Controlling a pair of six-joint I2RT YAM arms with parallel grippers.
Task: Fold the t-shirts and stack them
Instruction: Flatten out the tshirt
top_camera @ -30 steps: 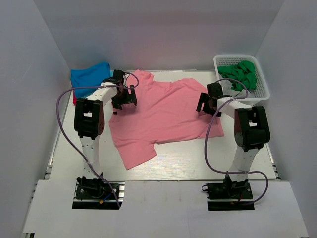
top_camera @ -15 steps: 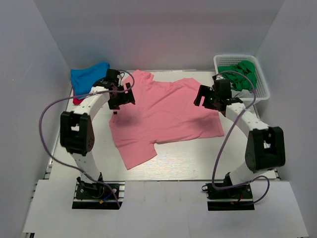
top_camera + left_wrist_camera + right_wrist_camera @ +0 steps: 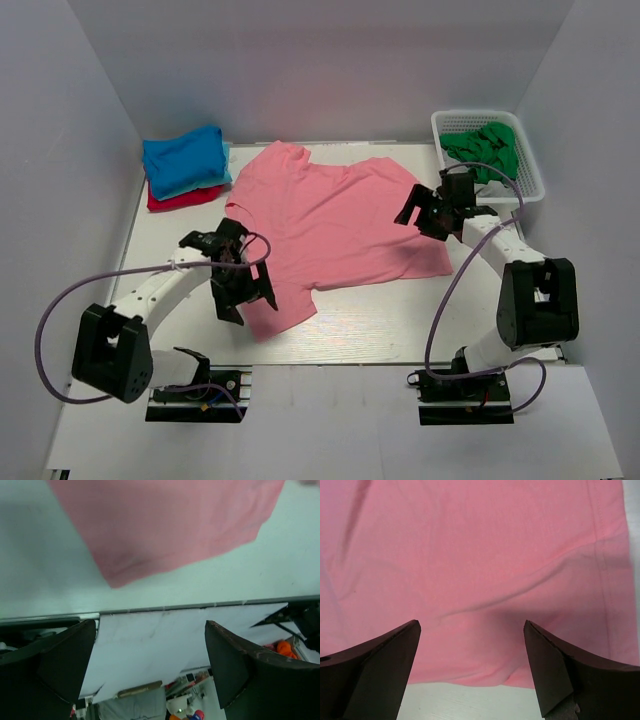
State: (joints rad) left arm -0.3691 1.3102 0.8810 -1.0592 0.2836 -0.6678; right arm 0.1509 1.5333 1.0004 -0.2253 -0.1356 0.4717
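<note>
A: Seen where the left pincer (image 3: 245, 300) went?

B: Swung off the far-left shoulder of the pink shirt (image 3: 340, 215) and down to its near-left corner. Hovers there now, spread wide, gripping nothing.

A: Confirmed from its wrist?

B: Yes. Shows both fingers (image 3: 45, 680) far apart and the pink corner flat on the table (image 3: 45, 555) just beyond them, not yet between.

A: And the right pincer (image 3: 420, 218)?

B: Barely shifted. Reached a little farther out, then came back over the shirt's right edge. Also wide and empty, with only pink cloth and its hem under the fingers (image 3: 370, 680).

A: Moved the shirt at all?

B: No. Same outline as a second ago, spread flat mid-table, no fold made.

A: Anything else touched?

B: Nothing. Leaves the stack (image 3: 185, 168), blue over red, at the far left, and the green shirts (image 3: 485, 150) in the basket (image 3: 478, 114) at the far right.

A: Meaning for the task?

B: Probably lining up the first fold, taking the near corner on one side and the right edge on the other. Still needs a drop and a close on cloth before any lift. Could catch only table, or bunch the corner, if lowered short of it.
</note>
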